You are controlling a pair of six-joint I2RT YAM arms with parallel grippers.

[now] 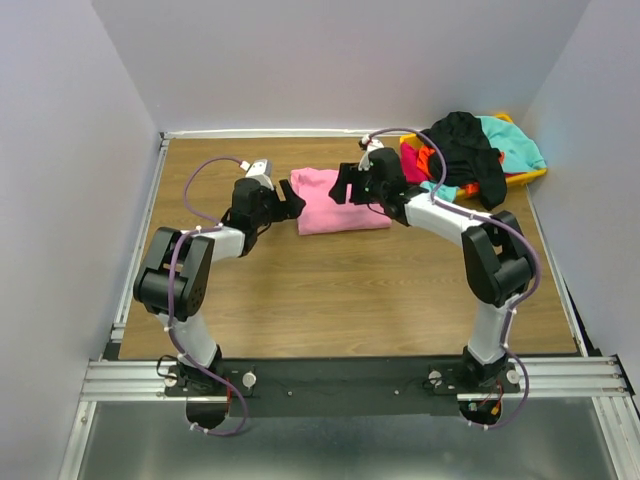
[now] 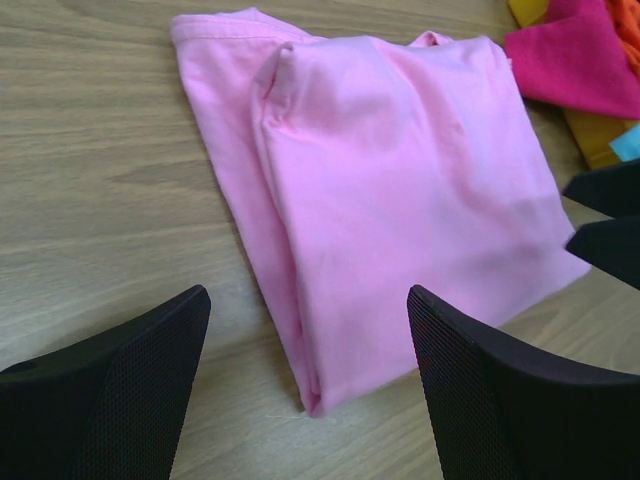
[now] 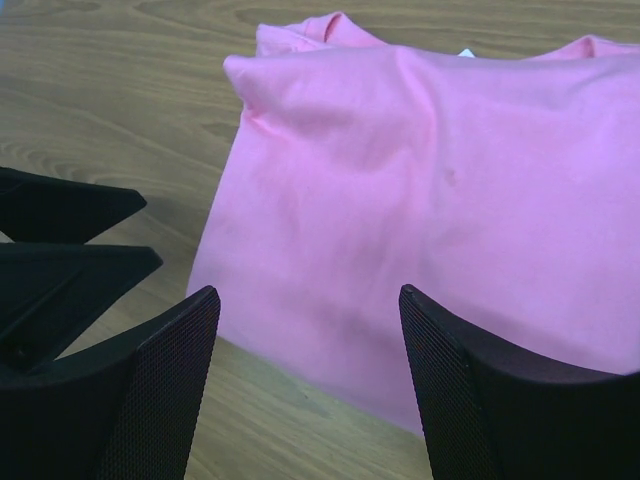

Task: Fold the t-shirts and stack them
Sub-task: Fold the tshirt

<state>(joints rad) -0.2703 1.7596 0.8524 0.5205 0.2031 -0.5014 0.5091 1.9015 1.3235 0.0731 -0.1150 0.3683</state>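
Observation:
A bright pink t-shirt (image 1: 335, 205) lies folded into a rectangle on the wooden table, at the back middle. My left gripper (image 1: 293, 200) is open and empty at its left edge; in the left wrist view (image 2: 310, 400) the shirt's (image 2: 400, 180) near corner lies between the fingers. My right gripper (image 1: 342, 187) is open and empty over the shirt's right part; in the right wrist view (image 3: 310, 390) the shirt (image 3: 440, 200) fills the space ahead. A black shirt (image 1: 465, 145), a teal one (image 1: 515, 140), an orange-red one (image 1: 430, 160) and a magenta one (image 2: 580, 60) are heaped at the back right.
The heap of shirts sits in a yellow bin (image 1: 530, 178) in the back right corner, close to the right arm's elbow. White walls enclose the table on three sides. The left gripper's fingers (image 3: 60, 250) show in the right wrist view, close by.

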